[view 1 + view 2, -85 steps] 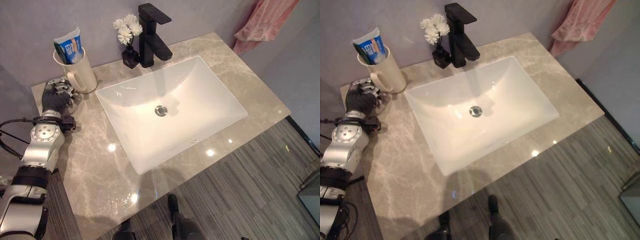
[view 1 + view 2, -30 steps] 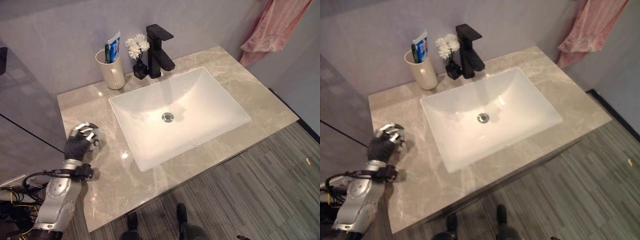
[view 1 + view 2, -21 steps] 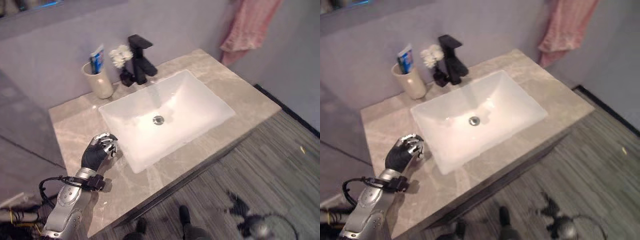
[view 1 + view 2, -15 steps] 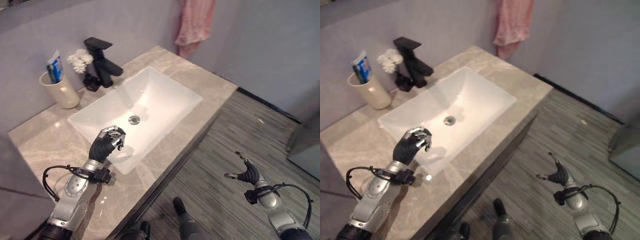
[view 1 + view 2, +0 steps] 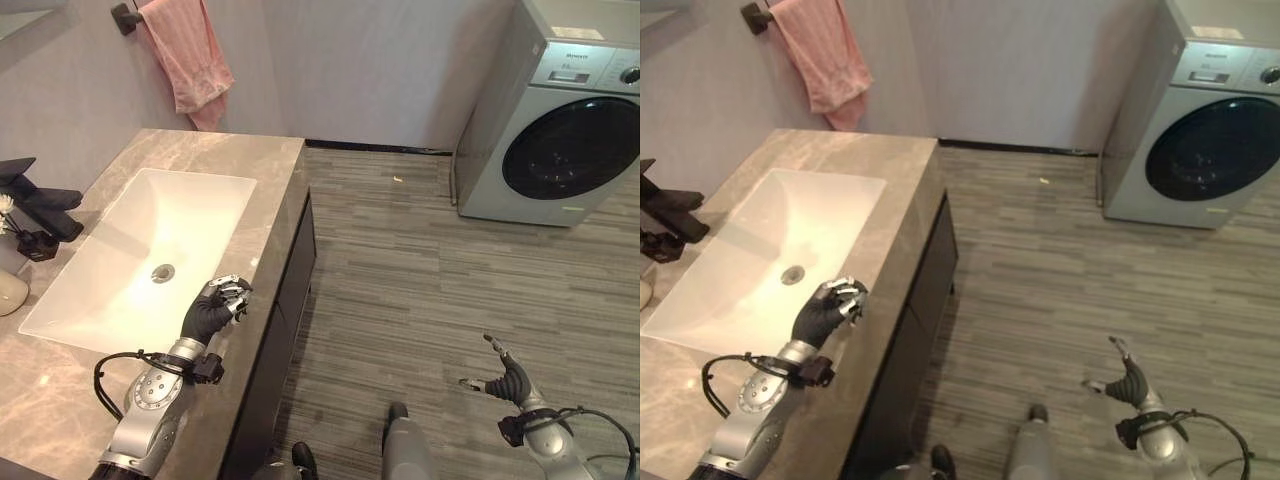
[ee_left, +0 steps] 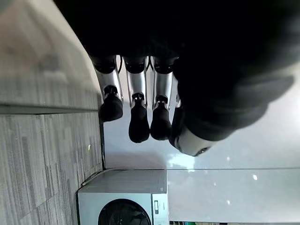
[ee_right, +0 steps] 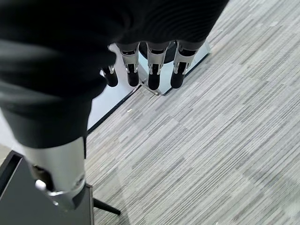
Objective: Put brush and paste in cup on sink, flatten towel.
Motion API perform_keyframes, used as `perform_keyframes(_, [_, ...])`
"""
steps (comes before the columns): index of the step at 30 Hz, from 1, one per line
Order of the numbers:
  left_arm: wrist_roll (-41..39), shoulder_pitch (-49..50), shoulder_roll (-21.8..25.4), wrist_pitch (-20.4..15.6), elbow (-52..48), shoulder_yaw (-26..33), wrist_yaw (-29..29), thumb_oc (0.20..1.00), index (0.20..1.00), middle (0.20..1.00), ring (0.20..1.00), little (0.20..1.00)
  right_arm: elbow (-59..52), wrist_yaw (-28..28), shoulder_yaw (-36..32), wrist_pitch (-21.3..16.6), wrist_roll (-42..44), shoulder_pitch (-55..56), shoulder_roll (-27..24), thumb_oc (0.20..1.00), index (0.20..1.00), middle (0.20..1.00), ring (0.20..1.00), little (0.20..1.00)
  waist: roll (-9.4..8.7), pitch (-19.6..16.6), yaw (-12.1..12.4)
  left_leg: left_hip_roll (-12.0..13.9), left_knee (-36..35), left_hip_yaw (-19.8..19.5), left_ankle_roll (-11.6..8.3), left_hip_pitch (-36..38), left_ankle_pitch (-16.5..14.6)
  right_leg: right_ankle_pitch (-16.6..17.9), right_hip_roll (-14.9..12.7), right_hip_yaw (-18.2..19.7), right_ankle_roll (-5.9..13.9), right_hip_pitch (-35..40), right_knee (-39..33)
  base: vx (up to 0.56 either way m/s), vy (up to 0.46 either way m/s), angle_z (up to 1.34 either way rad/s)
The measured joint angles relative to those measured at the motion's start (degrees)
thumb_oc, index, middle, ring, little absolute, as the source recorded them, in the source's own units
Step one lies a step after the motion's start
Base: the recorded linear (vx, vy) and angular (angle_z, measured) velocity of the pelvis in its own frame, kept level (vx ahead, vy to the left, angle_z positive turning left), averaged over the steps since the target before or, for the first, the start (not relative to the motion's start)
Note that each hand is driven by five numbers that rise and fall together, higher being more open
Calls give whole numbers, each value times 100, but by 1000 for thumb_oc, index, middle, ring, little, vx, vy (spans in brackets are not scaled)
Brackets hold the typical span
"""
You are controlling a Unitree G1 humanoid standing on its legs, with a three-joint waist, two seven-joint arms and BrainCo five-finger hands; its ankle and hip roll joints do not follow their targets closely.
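Observation:
A pink towel (image 5: pixel 190 60) hangs bunched from a bar on the wall beyond the far end of the marble counter (image 5: pixel 215 150). At the left edge shows a sliver of the beige cup (image 5: pixel 8 291); its contents are out of sight. My left hand (image 5: pixel 208 313) hovers over the counter's front strip beside the white basin (image 5: pixel 190 215), fingers curled and holding nothing; its fingers (image 6: pixel 138 117) also show in the left wrist view. My right hand (image 5: pixel 512 380) hangs low over the floor with straight fingers (image 7: pixel 152 70) and thumb apart, empty.
A black faucet (image 5: pixel 40 197) and a small dark vase (image 5: pixel 36 244) stand at the basin's left. The dark cabinet front (image 5: pixel 288 320) drops below the counter edge. A washing machine (image 5: pixel 560 110) stands at the far right across open striped flooring (image 5: pixel 400 260).
The camera has swung to the right: towel bar, floor and washing machine have come into view, while the cup has slid to the left edge. Both hands have moved.

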Motion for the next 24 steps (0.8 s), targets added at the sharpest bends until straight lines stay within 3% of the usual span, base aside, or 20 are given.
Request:
perform_keyframes(1, [5,31,-122,113,61,-62,-8,200,200,200,200,200,14,-2,25,0,2,-177,-5,1000,1000,1000,1000,1000,92,-49,-16,146,-147,-189,-23,28,20,54,263,-22,-18,112,-442,-3,-256,-66])
perform_keyframes(4, [-5,34,-435,123,133,13,7,200,200,200,200,200,18,-6,53,18,0,-194,-44,1000,1000,1000,1000,1000,277,-190,-28,573,-393,-69,-531,224,286,321,631,-166,-191,370,-910,46,-240,-53])
perform_keyframes(7, [-18,25,-803,142,584,11,34,200,200,200,200,200,41,-5,105,37,-13,83,-218,1000,1000,1000,1000,1000,303,-343,-61,890,-352,-92,-603,261,246,147,968,-119,-442,341,-699,65,-346,-8])
perform_keyframes(12, [66,23,-912,337,1423,-46,131,200,200,200,200,200,146,1,130,46,-60,220,-314,1000,1000,1000,1000,1000,97,-377,-46,1031,266,-333,-652,29,416,-85,1116,-201,-747,368,-583,11,-126,10])
perform_keyframes(14, [161,140,-903,374,1568,-51,245,200,200,200,200,200,198,-30,145,44,-58,189,-329,1000,1000,1000,1000,1000,13,-386,25,975,449,-463,-691,-23,597,-101,1083,-191,-782,461,-627,19,-37,6])
perform_keyframes(15, [231,53,-907,339,1774,-168,316,200,200,200,200,200,536,-91,171,76,-45,61,-240,1000,1000,1000,1000,1000,-111,-322,47,820,899,-996,-797,-296,614,-86,1031,-64,-868,511,-695,27,7,10])
perform_keyframes(16, [285,4,-964,344,1988,-239,337,200,200,200,200,200,615,-83,172,141,-12,32,-197,1000,1000,1000,1000,1000,-158,-313,131,590,784,-1328,-862,-382,505,-39,910,-4,-930,556,-812,74,33,9])
perform_keyframes(18, [524,63,-958,359,2263,-332,402,200,200,200,200,200,691,-109,175,137,174,24,-127,1000,1000,1000,1000,1000,-120,-324,127,312,265,-1276,-832,-440,521,30,837,57,-837,571,-957,63,69,-3])
perform_keyframes(21, [808,217,-1018,326,2741,-435,494,200,200,200,200,200,1169,-76,325,75,498,-64,222,1000,1000,1000,1000,1000,58,-411,108,166,-76,-1208,-664,-204,503,71,959,91,-768,676,-1069,72,129,-32])
perform_keyframes(22, [958,-35,-1350,410,4115,-596,525,200,200,200,200,200,2519,-58,314,103,1042,-532,630,1000,1000,1000,1000,1000,228,-563,86,103,-530,-1142,-406,156,465,92,1058,235,-698,702,-1073,56,107,-52])
perform_keyframes(24, [1111,1,-1438,554,4558,-711,534,200,200,200,200,200,2784,-6,583,190,1290,-551,855,1000,1000,1000,1000,1000,200,-550,75,6,-629,-988,-345,209,499,96,951,304,-584,617,-1000,42,58,-39])
